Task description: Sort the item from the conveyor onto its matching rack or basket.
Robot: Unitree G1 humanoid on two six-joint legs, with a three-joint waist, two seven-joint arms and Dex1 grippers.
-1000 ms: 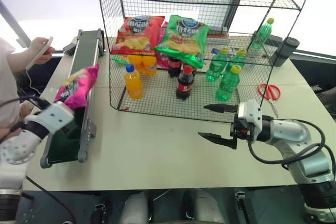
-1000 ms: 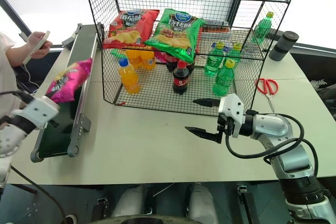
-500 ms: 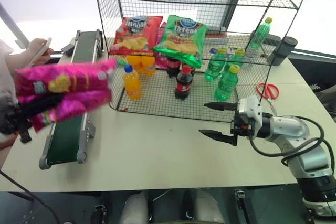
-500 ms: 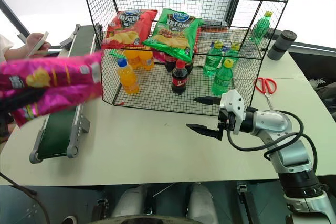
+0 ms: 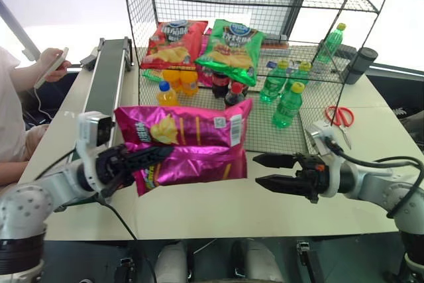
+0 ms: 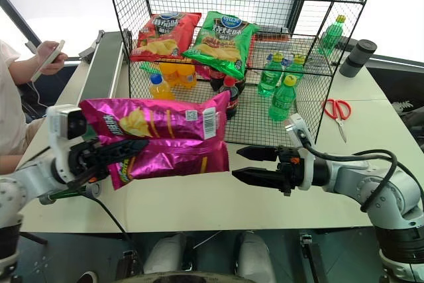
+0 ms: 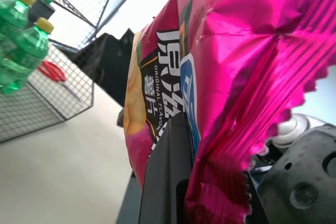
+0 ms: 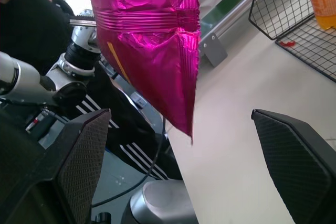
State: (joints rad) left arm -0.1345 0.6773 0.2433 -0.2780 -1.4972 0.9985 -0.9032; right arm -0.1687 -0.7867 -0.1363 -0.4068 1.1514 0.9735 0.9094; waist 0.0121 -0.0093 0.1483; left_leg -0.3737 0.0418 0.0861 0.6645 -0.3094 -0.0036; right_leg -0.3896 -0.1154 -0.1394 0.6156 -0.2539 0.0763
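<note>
**Readable print on the chip bag**

The glossy magenta-pink chip bag (image 7: 226, 77) carries the small words "ORIGINAL FLAVOR" beside large white Chinese characters, seen in the left wrist view. Its barcode digits, and the round logos on the red and green bags, are too small to read.

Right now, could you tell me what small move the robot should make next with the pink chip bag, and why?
Probably bring the open right hand onto the free end of the pink chip bag. The left hand holds the bag's other end, and the right's spread fingers point at it, just short.
</note>
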